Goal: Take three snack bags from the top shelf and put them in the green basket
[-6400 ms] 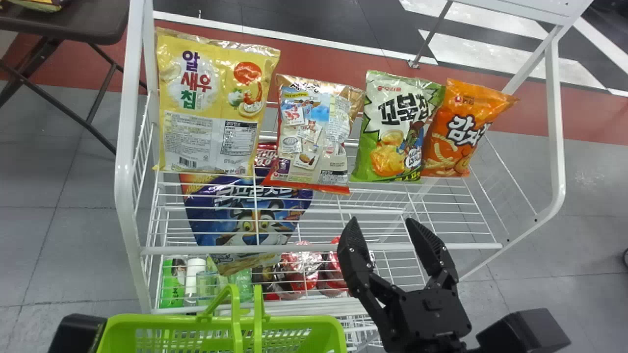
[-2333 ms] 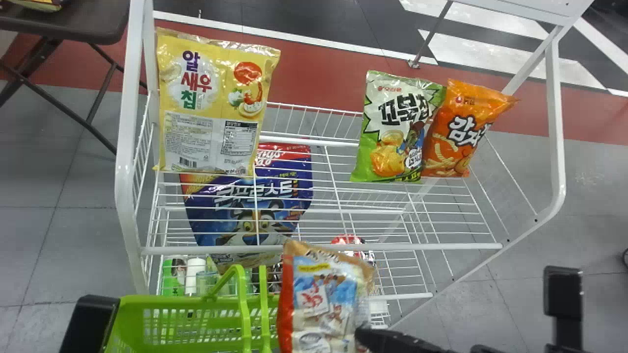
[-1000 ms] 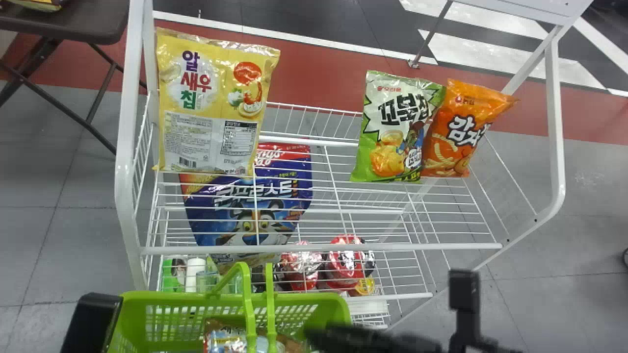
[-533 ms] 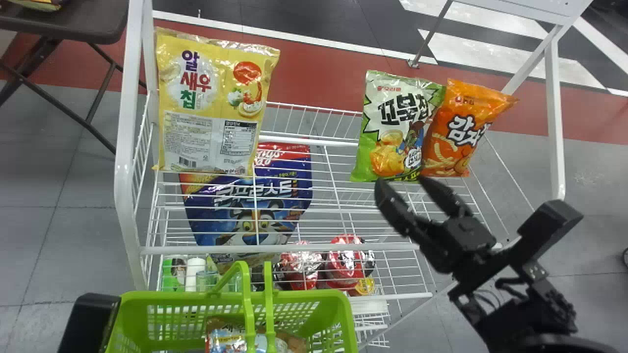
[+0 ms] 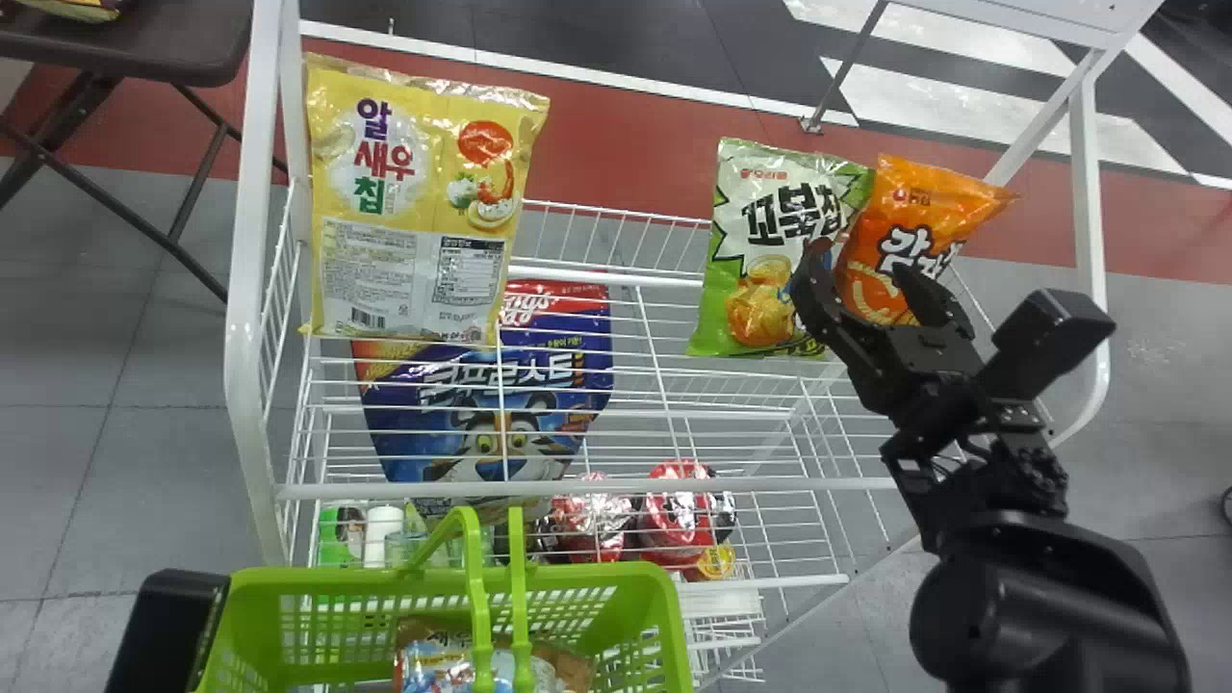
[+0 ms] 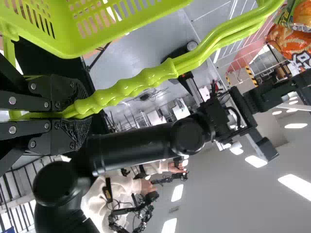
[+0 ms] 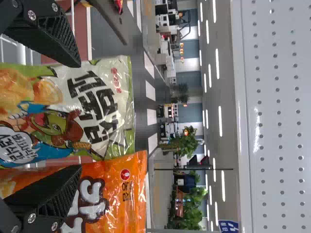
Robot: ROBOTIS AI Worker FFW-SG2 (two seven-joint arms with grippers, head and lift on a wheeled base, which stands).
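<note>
In the head view my right gripper stands open at the top shelf, before the seam of the green-and-white bag and the orange bag. From the right wrist view, the gripper has one finger beside the green-and-white bag and the other over the orange bag. A large yellow bag stands at the shelf's left. The green basket holds one snack bag. In the left wrist view my left gripper is shut on the handles of the basket.
White frame posts and the top shelf's front rail bound the rack. Below stand a blue cereal bag and red packs. A perforated white panel lies beside the right gripper. A dark table stands back left.
The bag formerly second from the left came off the shelf in my right gripper and now lies in the basket. The empty gripper has since moved up to the two right-hand bags.
</note>
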